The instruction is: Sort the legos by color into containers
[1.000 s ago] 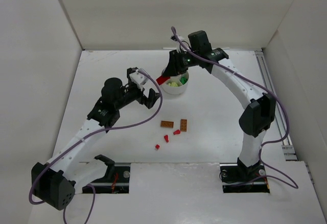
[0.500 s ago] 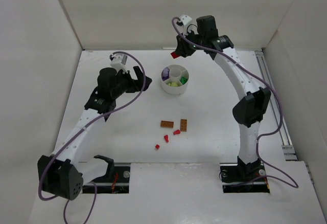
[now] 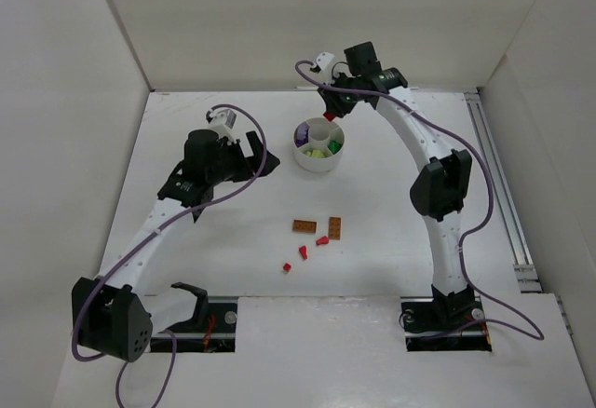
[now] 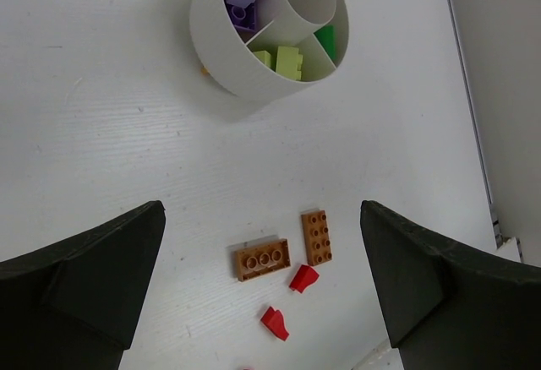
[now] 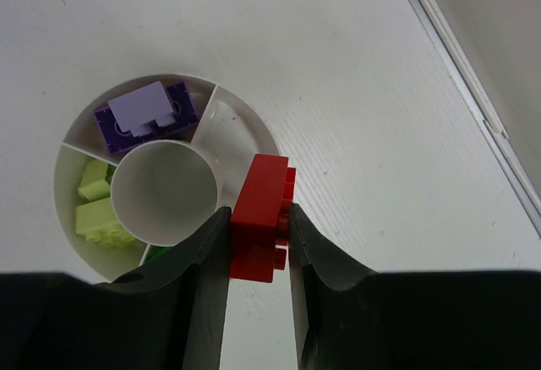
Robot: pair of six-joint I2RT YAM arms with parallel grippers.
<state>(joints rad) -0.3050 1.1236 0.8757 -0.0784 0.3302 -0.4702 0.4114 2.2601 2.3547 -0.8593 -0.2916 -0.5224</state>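
- Since half a second earlier, the right gripper (image 3: 329, 108) with its red brick (image 5: 264, 216) has drawn in from beyond the dish (image 3: 317, 168) towards its far rim. The left gripper (image 3: 259, 155) has hardly shifted.
- At the dish's 9 o'clock, apart from it, the left gripper hangs above the table (image 3: 186, 240). Its jaws are spread wide, and in the left wrist view its dark fingers (image 4: 84, 277) frame the loose pieces below.
- At the dish's 6 o'clock, well apart from it, the unsorted legos lie on the table. Two orange-brown bricks (image 3: 304, 225) (image 3: 334, 228) lie near each other without touching. Three small red pieces (image 3: 304, 252) are strung out at their 6 to 7 o'clock.
- Within the dish, seen from above, purple bricks (image 3: 302, 133) fill the wedge at 10 o'clock. Lime bricks (image 3: 318, 154) fill the wedge at 6 o'clock, and a dark green brick (image 3: 334, 146) lies in the wedge at 4 o'clock. All of these wedges surround the round centre well (image 3: 319, 134).
- At the dish's 12 o'clock, the right gripper has its jaws drawn narrow, clamped on the two sides of the red brick. In the right wrist view the brick overlaps the dish's rim beside the centre well. Whether it hangs over a wedge or just outside the wall cannot be told.
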